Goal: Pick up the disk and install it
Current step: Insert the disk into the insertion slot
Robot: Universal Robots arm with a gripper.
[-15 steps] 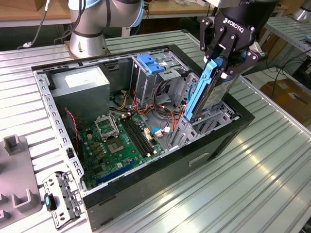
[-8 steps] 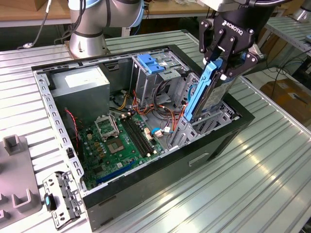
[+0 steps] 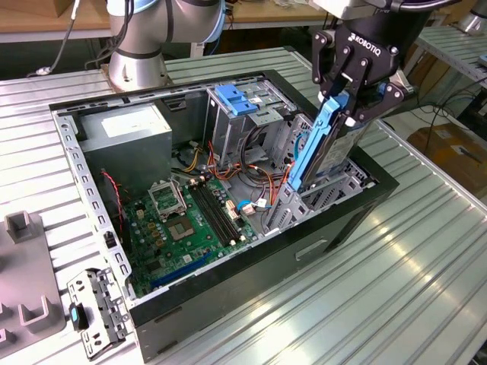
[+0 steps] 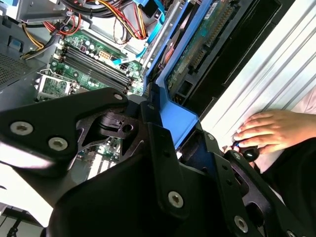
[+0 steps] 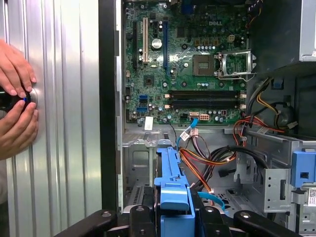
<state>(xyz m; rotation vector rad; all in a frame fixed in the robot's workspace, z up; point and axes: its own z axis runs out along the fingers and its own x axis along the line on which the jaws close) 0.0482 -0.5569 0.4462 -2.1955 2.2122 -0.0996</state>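
1. Most of the disk's (image 3: 314,146) lower end was hidden behind the metal drive bay (image 3: 323,194) in the exterior view, so how deep it sat could not be told.
2. One small dark object under a person's hands (image 5: 15,98), on the ribbed counter (image 3: 380,304) beside the computer case (image 3: 228,285), was too covered to make out.
3. Part of the hand (image 3: 344,106) ran past the frame edge in both wrist views, and the disk's blue rail covered the inner faces of its fingers.
4. Narrowed onto the disk's upper end, the hand gripped it with a finger on either side.
5. Directly below the hand, the disk stood on edge and tilted. Its lower end was in the bay at the case's corner toward the exterior view's right, at the end away from the motherboard (image 3: 190,217).
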